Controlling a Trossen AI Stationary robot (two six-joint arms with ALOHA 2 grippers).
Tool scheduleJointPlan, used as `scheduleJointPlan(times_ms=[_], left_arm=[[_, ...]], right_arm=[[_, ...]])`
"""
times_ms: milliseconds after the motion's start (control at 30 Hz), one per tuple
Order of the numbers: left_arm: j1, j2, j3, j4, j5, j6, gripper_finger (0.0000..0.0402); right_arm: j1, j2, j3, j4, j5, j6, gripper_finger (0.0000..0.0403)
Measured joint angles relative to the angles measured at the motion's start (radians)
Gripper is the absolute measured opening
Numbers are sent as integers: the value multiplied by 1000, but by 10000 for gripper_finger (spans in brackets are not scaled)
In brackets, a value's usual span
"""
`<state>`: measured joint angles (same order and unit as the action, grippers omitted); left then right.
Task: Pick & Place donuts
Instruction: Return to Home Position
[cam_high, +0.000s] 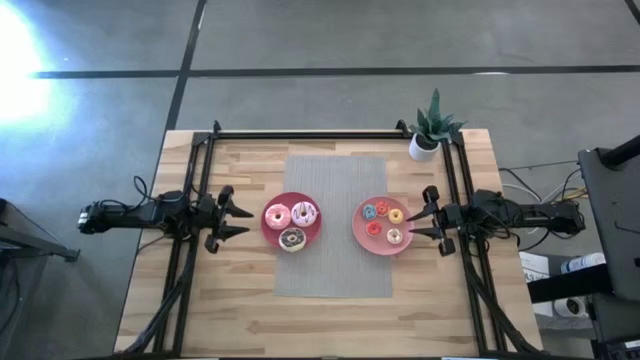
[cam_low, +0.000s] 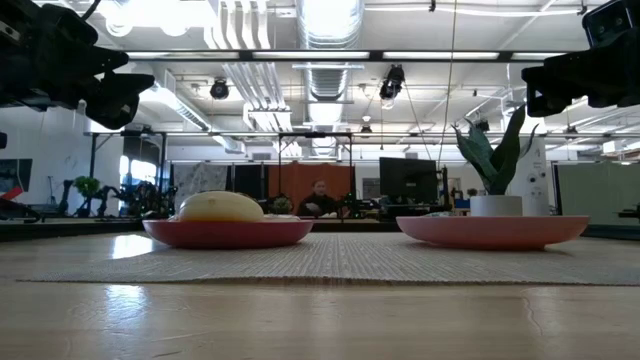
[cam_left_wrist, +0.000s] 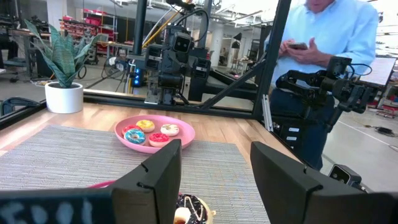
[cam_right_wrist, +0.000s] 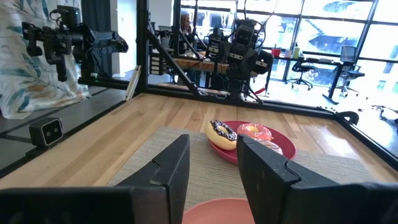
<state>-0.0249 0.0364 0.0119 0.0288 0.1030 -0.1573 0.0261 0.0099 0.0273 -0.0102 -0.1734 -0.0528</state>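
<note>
Three larger donuts lie on the left pink plate (cam_high: 268, 230): a pink one (cam_high: 277, 215), a pink-and-white one (cam_high: 304, 212) and a chocolate one (cam_high: 292, 239). Several small donuts (cam_high: 383, 220), blue, red, yellow and pink, lie on the right pink plate (cam_high: 358, 232), which the left wrist view shows as the far plate (cam_left_wrist: 186, 134). My left gripper (cam_high: 249, 221) hovers open and level just left of the left plate. My right gripper (cam_high: 411, 223) hovers open and level at the right plate's right rim. Neither has anything between its fingers.
Both plates sit on a grey woven mat (cam_high: 337, 270) in the middle of the wooden table. A potted plant (cam_high: 430, 130) stands at the far right corner. Black frame rails (cam_high: 300, 134) run along the far, left and right sides. A person (cam_left_wrist: 323, 37) stands beyond the table.
</note>
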Motion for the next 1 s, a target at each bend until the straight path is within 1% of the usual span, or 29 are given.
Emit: scheduleJointPlan(times_ms=[633,833,1000], left_arm=[[0,0,0,0,0,0,167],[0,0,0,0,0,0,167],[0,0,0,0,0,0,167]], right_arm=[[1,0,0,0,0,0,123],[48,0,0,0,0,0,123],[52,-8,0,0,0,0,123]])
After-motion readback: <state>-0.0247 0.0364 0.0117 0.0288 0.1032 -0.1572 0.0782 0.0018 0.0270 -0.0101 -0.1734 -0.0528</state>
